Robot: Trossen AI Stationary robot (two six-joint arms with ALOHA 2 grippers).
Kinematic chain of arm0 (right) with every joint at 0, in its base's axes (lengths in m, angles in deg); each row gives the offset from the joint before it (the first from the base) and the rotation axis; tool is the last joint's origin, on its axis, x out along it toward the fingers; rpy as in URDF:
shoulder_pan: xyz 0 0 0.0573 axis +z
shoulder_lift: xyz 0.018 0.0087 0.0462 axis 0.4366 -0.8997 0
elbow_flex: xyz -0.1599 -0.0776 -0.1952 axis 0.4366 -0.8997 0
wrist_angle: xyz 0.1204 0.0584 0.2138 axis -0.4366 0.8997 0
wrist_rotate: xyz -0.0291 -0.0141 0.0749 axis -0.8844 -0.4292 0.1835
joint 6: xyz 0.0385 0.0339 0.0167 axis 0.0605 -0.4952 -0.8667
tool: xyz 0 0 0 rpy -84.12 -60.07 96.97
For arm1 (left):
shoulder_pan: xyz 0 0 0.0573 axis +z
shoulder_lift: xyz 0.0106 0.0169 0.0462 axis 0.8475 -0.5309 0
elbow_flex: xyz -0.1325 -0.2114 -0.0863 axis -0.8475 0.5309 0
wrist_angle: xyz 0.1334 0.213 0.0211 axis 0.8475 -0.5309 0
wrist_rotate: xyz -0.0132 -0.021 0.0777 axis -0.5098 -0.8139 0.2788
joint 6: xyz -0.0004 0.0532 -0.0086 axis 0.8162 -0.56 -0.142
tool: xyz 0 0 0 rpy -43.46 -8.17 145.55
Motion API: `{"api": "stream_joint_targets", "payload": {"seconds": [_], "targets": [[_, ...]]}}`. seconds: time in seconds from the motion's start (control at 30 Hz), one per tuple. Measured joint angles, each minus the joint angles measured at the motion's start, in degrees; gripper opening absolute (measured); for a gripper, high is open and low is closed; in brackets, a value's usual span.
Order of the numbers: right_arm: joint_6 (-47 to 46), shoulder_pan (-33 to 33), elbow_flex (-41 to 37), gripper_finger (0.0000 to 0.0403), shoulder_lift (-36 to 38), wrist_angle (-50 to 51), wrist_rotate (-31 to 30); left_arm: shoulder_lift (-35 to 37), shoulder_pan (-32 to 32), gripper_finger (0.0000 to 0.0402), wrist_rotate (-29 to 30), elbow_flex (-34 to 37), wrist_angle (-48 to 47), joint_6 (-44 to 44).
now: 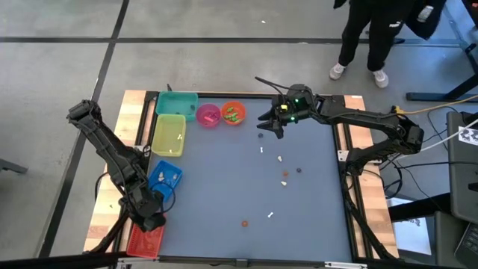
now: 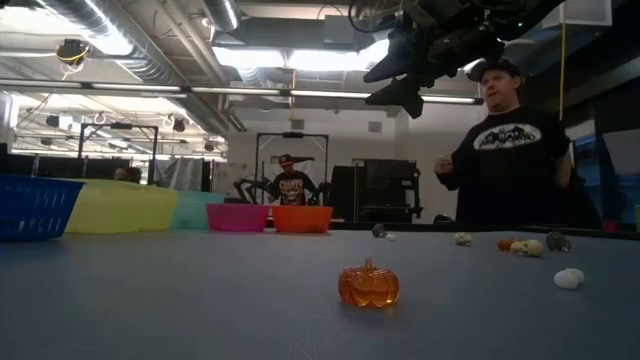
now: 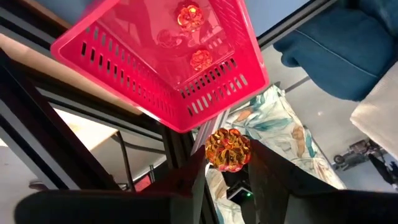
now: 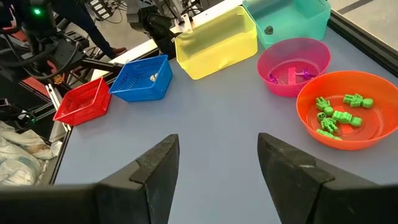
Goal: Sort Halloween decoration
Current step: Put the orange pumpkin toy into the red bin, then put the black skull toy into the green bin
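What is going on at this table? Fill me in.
The left gripper holds an orange pumpkin trinket over the red basket, which already has similar orange pieces inside. The right gripper hovers open near the orange bowl of green figures. Several trinkets lie unsorted on the mat.

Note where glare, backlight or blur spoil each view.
Low view: ceiling lights backlight the right gripper into silhouette; the orange pumpkin glows sharp. Left wrist view: the left gripper grips a glinting pumpkin; the red basket shines. High view: even light.
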Motion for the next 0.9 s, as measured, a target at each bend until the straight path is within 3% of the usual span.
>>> {"api": "stream_joint_targets", "payload": {"seconds": [0.23, 0.6, 0.9], "targets": [[0.0, 0.0, 0.0, 0.0215, 0.0, 0.0, 0.0, 0.0, 0.0, 0.0092, 0.0, 0.0, 0.0, 1.6], [1.0, 0.0, 0.0, 0.0215, 0.0, 0.2, 0.0, 0.0, -0.2, 0.0163, 0.0, 0.0, -0.9, 4.1], [5.5, 0.0, 0.0, 0.0215, 0.0, 0.4, -2.6, 0.0, -0.2, 0.0169, 1.4, 0.0, -0.9, 4.0]]}}
